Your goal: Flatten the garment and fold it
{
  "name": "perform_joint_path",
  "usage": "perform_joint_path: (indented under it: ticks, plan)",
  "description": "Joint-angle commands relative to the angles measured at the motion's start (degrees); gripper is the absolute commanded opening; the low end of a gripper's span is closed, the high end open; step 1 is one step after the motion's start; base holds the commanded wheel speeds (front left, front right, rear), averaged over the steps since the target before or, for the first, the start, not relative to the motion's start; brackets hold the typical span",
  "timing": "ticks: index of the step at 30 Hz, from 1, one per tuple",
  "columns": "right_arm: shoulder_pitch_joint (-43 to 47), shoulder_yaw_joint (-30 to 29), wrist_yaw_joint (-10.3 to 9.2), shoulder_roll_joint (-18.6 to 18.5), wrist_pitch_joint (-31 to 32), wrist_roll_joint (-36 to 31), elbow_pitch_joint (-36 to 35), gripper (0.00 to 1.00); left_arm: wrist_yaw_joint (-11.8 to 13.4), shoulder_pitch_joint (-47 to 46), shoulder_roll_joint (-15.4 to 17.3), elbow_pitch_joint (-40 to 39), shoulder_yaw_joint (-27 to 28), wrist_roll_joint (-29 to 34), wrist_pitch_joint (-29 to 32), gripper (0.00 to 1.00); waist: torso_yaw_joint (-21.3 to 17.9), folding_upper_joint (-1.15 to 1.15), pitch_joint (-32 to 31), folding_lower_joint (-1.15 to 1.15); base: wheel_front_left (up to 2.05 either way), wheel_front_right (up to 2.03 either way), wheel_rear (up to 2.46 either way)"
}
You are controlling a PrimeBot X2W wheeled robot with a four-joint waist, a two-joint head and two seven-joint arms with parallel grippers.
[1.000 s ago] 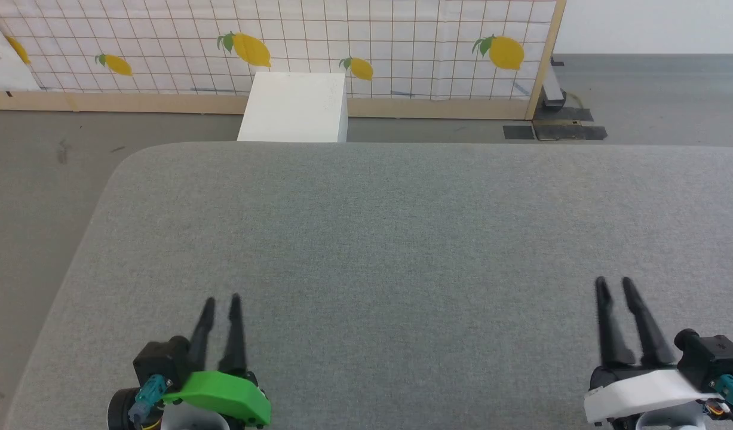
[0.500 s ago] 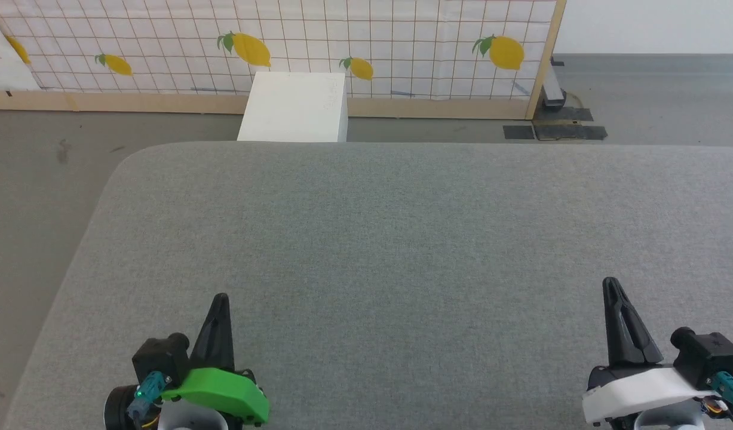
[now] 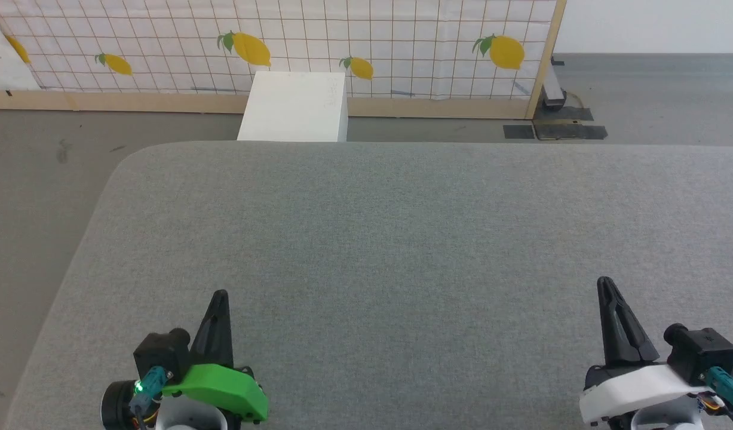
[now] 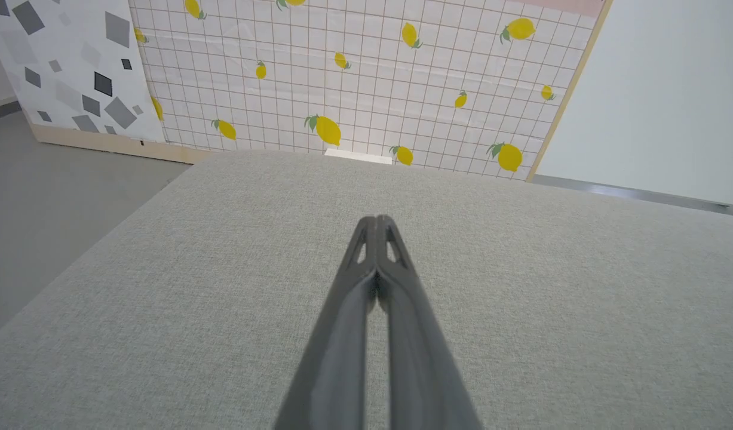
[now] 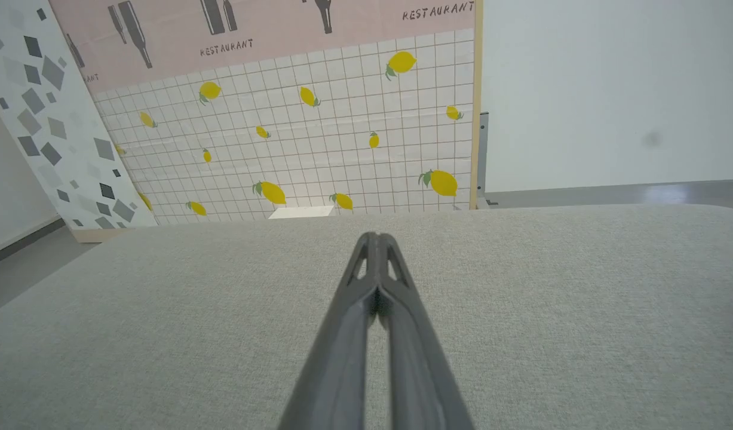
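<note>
Left gripper and right gripper are hovering at bottom of frame over the counter, fingers pressed together, holding nothing. I'm guessing flattening and folding aren't started yet.

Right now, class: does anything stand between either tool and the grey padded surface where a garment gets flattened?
Nothing visible does. Left tool and right tool, both shut, point across the grey padded surface; a white box stands beyond its far edge.

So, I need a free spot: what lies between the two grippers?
Only bare grey padded surface lies between the left gripper and the right gripper, as the head view shows.
</note>
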Motion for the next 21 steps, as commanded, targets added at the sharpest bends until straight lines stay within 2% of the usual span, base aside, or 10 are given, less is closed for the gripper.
perform_joint_path:
  ticks: [1, 21]
  plan:
    - [-0.5, 0.2, -0.02, 0.0, 0.3, -0.7, -0.4, 0.0, -0.4, 0.1, -0.4, -0.4, 0.4, 0.7, 0.3, 0.0, 0.0, 0.0, 0.0, 0.0, 0.0, 0.0, 0.0]
    - [-0.9, 0.8, -0.03, 0.0, 2.6, -2.5, -1.5, 0.0, -1.0, 0.2, -1.1, -2.1, 1.9, 3.9, 2.6, 0.0, 0.0, 0.0, 0.1, 0.0, 0.0, 0.0, 0.0]
